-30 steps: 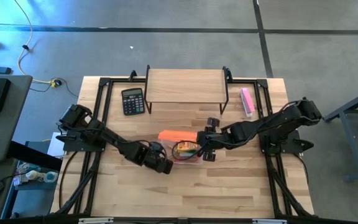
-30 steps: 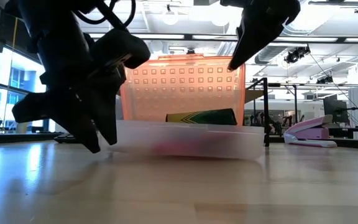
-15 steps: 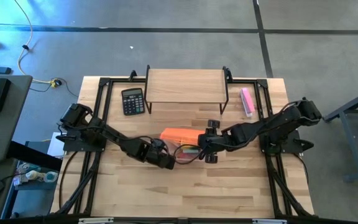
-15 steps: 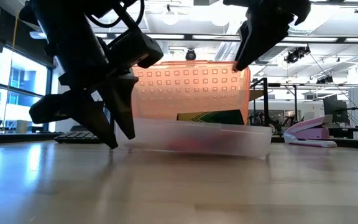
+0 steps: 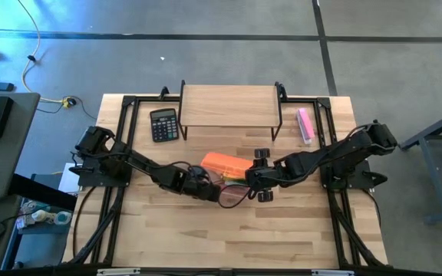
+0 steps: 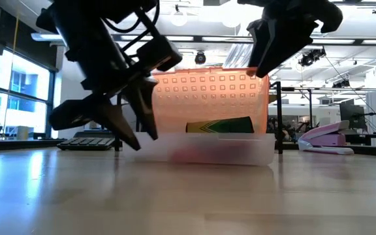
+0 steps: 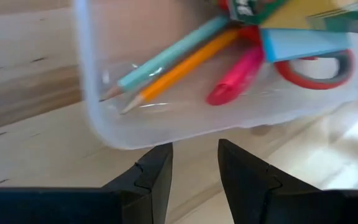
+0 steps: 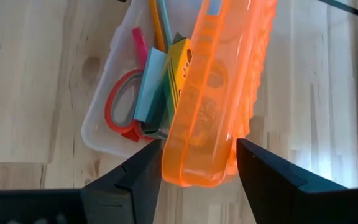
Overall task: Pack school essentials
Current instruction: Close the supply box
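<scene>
The packing looks nearly finished, judging from what lies inside. The clear plastic box (image 8: pixel 107 124) sits in the middle of the table (image 5: pixel 229 238), between the two arms, and it already holds the crayon box (image 8: pixel 176 74), the blue notepad (image 8: pixel 149 84), the red-handled scissors (image 8: pixel 120 102), the pink pen (image 7: pixel 238 78) and the two pencils (image 7: pixel 179 59). What remains, as far as I can judge, is bringing the orange lid (image 8: pixel 219 87) down and shutting it; it stands up on edge over the box. The calculator (image 5: pixel 163 124) and the pink block (image 5: pixel 305 124) stay at the back of the table, well apart from the box.

The right gripper (image 8: pixel 194 165) has its fingers spread on either side of the lid's free edge, though I cannot tell whether they press on it. The left gripper (image 7: pixel 194 171) sits just beside the box's near wall, fingers a little apart and pinching nothing.

Compared with a second ago, the left gripper has moved in from the table's front toward the box. The lid has tipped further over the box, so less of the contents shows from above.
</scene>
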